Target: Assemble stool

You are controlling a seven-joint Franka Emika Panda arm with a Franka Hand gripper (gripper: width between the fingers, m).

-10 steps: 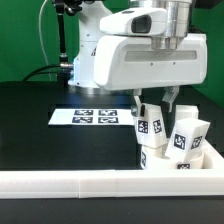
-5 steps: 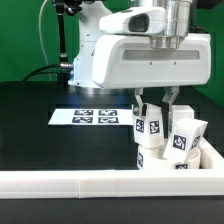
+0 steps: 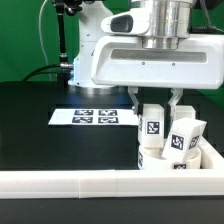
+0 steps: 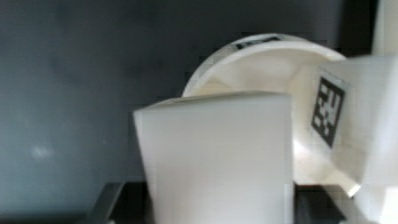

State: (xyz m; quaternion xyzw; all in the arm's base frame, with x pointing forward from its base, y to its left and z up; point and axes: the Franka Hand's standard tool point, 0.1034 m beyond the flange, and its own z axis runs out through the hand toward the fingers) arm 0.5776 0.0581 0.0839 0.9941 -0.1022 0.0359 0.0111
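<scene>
My gripper (image 3: 154, 104) is shut on a white stool leg (image 3: 152, 128), one finger on each side. The leg is upright, its tag facing the camera, and sits over the round seat (image 3: 158, 160), most of which is hidden behind the rail. I cannot tell whether the leg touches the seat. A second tagged leg (image 3: 184, 136) stands just to the exterior view's right of it. In the wrist view the held leg (image 4: 214, 150) fills the space between the dark fingers (image 4: 121, 203). Beyond it are the seat's rim (image 4: 263, 60) and the other leg's tag (image 4: 334, 100).
The long white L-shaped rail (image 3: 90, 182) runs along the front and turns up the exterior view's right side (image 3: 214, 152), boxing in the stool parts. The marker board (image 3: 92, 116) lies flat on the black table behind them. The arm's white body hangs above.
The arm and the held leg have turned markedly in place. The grip has stayed shut on the leg.
</scene>
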